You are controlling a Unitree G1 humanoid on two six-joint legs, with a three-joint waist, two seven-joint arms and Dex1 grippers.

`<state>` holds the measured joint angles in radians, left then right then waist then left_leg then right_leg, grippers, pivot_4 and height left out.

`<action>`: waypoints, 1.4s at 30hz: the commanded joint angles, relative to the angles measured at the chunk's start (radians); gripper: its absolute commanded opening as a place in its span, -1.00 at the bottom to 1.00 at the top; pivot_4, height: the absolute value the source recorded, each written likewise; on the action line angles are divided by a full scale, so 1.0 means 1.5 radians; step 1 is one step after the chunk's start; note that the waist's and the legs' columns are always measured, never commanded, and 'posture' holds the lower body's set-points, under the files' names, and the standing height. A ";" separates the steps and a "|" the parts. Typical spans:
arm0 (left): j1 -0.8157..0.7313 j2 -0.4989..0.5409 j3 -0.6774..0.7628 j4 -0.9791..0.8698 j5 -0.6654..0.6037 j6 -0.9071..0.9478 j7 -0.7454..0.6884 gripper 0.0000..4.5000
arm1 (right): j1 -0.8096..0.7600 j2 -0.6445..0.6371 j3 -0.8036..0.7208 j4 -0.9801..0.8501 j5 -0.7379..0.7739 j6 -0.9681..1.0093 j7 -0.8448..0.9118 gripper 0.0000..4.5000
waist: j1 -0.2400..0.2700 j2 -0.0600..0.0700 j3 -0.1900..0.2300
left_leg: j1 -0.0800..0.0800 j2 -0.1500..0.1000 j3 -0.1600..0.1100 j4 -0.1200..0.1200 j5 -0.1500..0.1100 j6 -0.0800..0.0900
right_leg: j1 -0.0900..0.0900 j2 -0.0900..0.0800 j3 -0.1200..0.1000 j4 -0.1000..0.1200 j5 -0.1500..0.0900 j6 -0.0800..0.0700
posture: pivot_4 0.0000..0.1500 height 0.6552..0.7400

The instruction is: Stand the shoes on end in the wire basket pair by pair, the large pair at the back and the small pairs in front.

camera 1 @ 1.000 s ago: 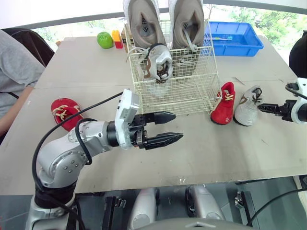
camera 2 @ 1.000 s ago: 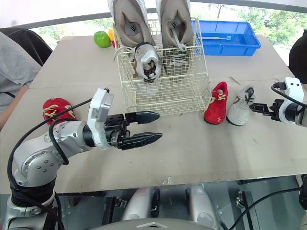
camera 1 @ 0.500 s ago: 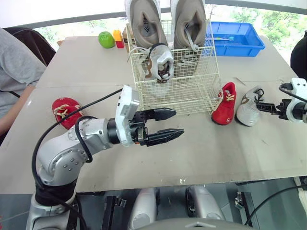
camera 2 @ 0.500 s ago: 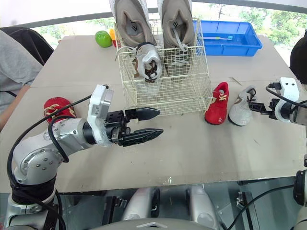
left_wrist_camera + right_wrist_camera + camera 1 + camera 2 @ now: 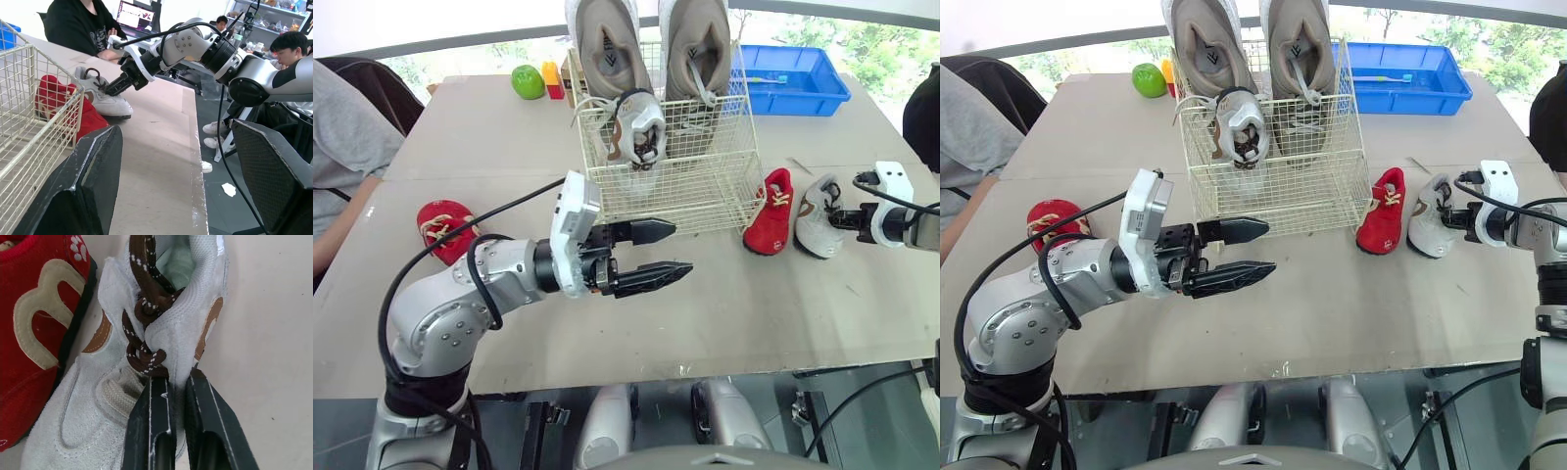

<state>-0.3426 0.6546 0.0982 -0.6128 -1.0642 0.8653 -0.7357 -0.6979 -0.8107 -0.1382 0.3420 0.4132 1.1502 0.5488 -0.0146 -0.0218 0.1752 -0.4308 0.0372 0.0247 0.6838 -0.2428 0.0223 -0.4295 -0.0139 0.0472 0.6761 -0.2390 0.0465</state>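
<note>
Red felt comes first: a small red shoe [image 5: 445, 227] lies alone on the table [image 5: 489, 137] at my far left, well apart from the rest. Next is my left gripper [image 5: 681, 247], held above the board just in front of the wire basket [image 5: 724, 196]. Its two black fingers are spread wide with nothing between them.

The basket stands mid-table. At its back the large grey pair [image 5: 607, 49] stands on end, toes down, heels rising over the rim. In front of that pair, on the basket's left side, one small grey shoe [image 5: 638, 125] with brown laces also stands on end.

Just beside the basket's right corner a second red shoe [image 5: 771, 211] sits on the table. Touching it on the right is the other small grey shoe [image 5: 815, 215]. My right gripper [image 5: 178, 382] is on that shoe. In the wrist view its fingers are drawn narrow, pinching the grey collar edge right beside the brown lace knot. The shoe's sole has not left the table. A blue tray [image 5: 803, 88] sits at the far right, behind the basket.
</note>
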 commanded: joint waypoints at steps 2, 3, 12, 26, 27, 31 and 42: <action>0.010 0.003 0.012 -0.018 -0.015 -0.013 0.004 0.70 | 0.039 -0.009 -0.117 -0.128 0.054 0.016 0.002 -0.99 | 0.002 0.001 0.001 | -0.001 0.000 0.000 0.000 0.000 0.000 | 0.000 0.000 0.000 0.000 0.000 0.000 | 1.00 1.00; 0.011 0.001 0.013 -0.018 -0.018 -0.013 0.008 0.70 | 0.052 -0.008 -0.154 -0.180 0.077 0.033 0.000 -0.99 | 0.002 0.001 0.001 | -0.001 0.000 0.000 0.000 0.000 0.000 | 0.000 0.000 0.000 0.000 0.000 0.000 | 1.00 1.00; 0.009 -0.050 0.033 -0.028 -0.020 -0.043 0.114 0.70 | -0.047 0.223 -0.319 -0.550 0.273 -0.055 -0.127 -0.99 | -0.012 0.002 0.001 | 0.001 0.001 -0.003 0.000 0.000 0.000 | 0.000 0.002 0.001 0.001 0.000 0.000 | 1.00 1.00; 0.009 -0.041 0.094 -0.080 -0.109 -0.084 0.241 0.70 | 0.007 0.411 0.028 -0.182 -0.188 -0.939 -0.143 -0.99 | -0.009 0.002 0.001 | 0.000 0.000 -0.002 -0.001 0.000 -0.001 | -0.001 -0.002 0.000 0.001 0.000 0.000 | 1.00 1.00; 0.013 -0.036 0.100 -0.077 -0.106 -0.087 0.241 0.70 | 0.014 0.418 0.037 -0.156 -0.191 -0.967 -0.136 -0.99 | -0.010 0.002 0.001 | 0.000 0.000 -0.002 -0.001 0.000 -0.001 | -0.001 -0.001 0.000 0.001 0.000 0.000 | 1.00 1.00; 0.039 -0.013 0.113 -0.078 -0.093 -0.096 0.228 0.70 | 0.031 0.438 0.058 -0.067 -0.198 -1.035 -0.118 -0.99 | -0.014 0.002 0.001 | 0.001 0.000 -0.003 -0.001 0.000 -0.001 | -0.001 -0.001 0.000 0.001 0.000 0.000 | 1.00 1.00; 0.155 0.031 0.165 -0.059 -0.032 -0.155 0.109 0.70 | 0.121 0.402 0.093 -0.133 -0.133 -0.869 -0.031 -0.99 | -0.011 0.002 0.001 | 0.001 0.001 -0.003 -0.002 0.000 -0.001 | 0.000 -0.001 0.000 0.001 0.000 0.000 | 1.00 1.00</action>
<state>-0.1208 0.6938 0.3180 -0.6813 -1.1207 0.6672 -0.5345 -0.5471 -0.2019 -0.0055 0.1857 0.1675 -0.2398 0.4723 -0.0310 -0.0188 0.1764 -0.4291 0.0385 0.0205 0.6810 -0.2425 0.0215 -0.4301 -0.0162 0.0466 0.6777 -0.2390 0.0461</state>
